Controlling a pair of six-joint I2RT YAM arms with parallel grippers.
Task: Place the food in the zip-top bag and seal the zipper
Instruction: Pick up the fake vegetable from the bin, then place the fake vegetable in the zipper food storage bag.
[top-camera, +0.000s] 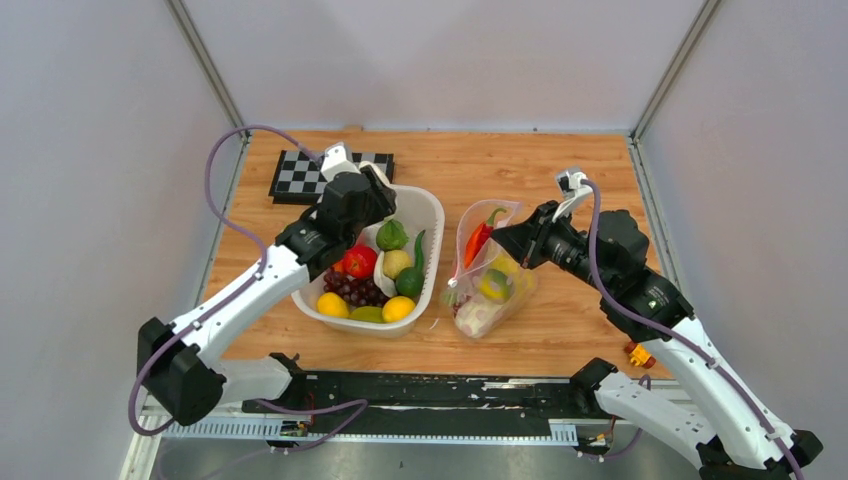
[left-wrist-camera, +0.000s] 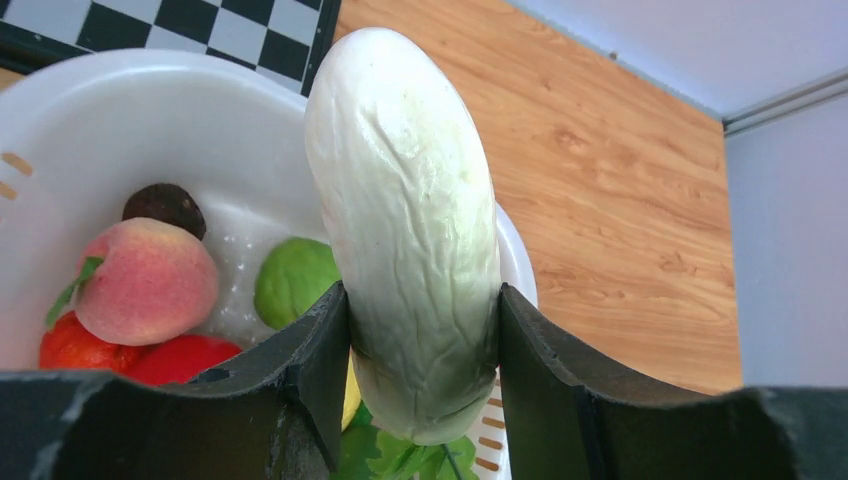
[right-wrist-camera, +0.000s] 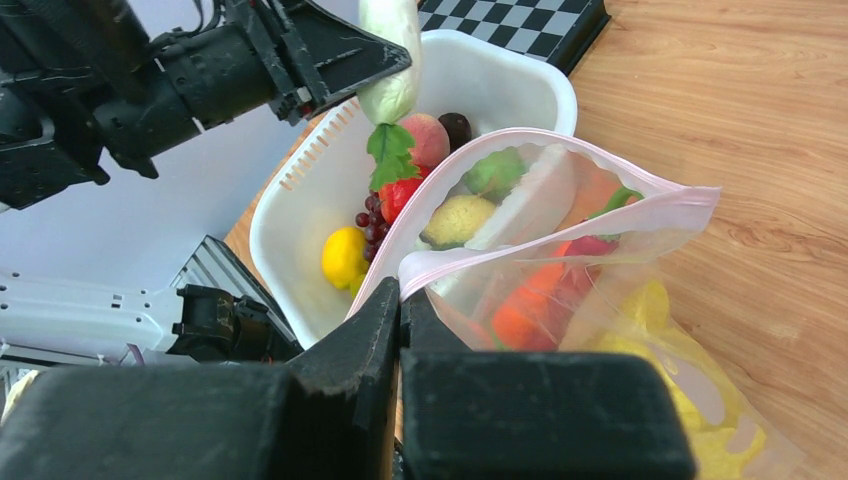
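My right gripper (right-wrist-camera: 400, 300) is pinched together on the zip-top bag (right-wrist-camera: 640, 330) at its pink zipper (right-wrist-camera: 560, 215), the mouth gaping, a carrot (right-wrist-camera: 525, 310) inside. My left gripper (left-wrist-camera: 420, 335) clamps a white vegetable (left-wrist-camera: 400, 180) above the basket (left-wrist-camera: 120, 110) of other food (left-wrist-camera: 150, 280), just beside the bag. A checkerboard (left-wrist-camera: 200, 30) lies beyond.

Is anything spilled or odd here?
Nothing stands out. No loose food lies on the wooden table; the right gripper pinches the clear pinkish plastic bag, the left gripper holds a long white toy vegetable over the white slotted plastic basket.
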